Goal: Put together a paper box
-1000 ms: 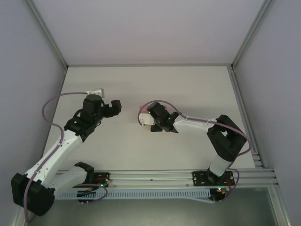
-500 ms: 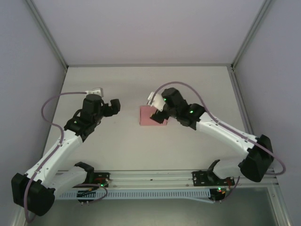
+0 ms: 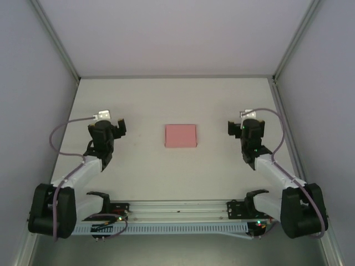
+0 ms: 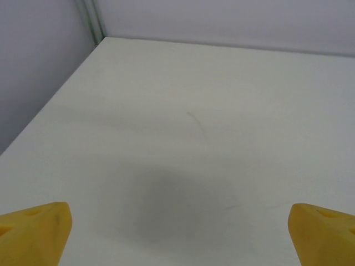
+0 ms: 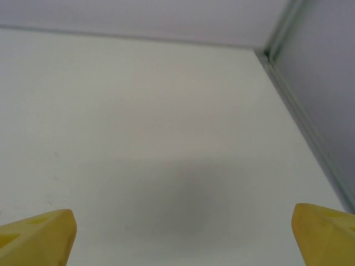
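Two grippers have their jaws wide apart and hold nothing: the left gripper [image 3: 118, 127] is well to the left of the paper box [image 3: 181, 136], and the right gripper [image 3: 233, 128] is well to its right. Bare table [image 3: 144, 100] surrounds the box on every side, up to the walls [image 3: 166, 33]. The box lies flat between both grippers, with its long axis running left to right.

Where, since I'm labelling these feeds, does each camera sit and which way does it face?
Top external: above, behind the bases, looking down at the table, pink paper box, both arms.
Left wrist: on left gripper, facing the far-left corner; yellow fingertips apart.
Right wrist: on right gripper, facing the far-right corner; fingertips likewise.
Shared: white table.
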{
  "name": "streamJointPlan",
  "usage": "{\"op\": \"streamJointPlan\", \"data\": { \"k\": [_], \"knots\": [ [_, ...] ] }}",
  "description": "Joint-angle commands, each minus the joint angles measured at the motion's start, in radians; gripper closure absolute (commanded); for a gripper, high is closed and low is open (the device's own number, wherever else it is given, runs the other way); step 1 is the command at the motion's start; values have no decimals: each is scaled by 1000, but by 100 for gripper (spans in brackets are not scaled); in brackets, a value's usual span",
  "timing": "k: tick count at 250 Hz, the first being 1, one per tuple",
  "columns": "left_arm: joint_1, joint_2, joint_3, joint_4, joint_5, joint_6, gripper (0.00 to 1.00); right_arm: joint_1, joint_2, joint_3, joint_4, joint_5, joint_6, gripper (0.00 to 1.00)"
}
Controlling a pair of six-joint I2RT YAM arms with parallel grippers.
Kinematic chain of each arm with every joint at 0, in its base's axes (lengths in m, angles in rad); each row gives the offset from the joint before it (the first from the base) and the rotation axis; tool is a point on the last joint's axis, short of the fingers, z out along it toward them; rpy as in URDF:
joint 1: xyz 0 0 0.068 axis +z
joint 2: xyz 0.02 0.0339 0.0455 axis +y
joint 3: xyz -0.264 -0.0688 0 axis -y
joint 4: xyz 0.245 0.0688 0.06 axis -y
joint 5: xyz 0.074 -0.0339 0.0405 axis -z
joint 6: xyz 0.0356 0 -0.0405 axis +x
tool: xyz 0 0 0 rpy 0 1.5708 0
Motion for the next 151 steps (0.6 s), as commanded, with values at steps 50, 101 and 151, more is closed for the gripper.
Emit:
{"op": "streamJointPlan", "data": {
  "k": [50,101,151],
  "knots": [
    [98,223,-159,634,56,176,0,-92,195,-238,736,-73,53,0],
    [139,377,-172,800,145,168,0,-122,422,-233,945,-112,53,0],
    [161,385,-166,791,176,159,0,-182,472,-92,753,-206,93,0]
  ]
}}
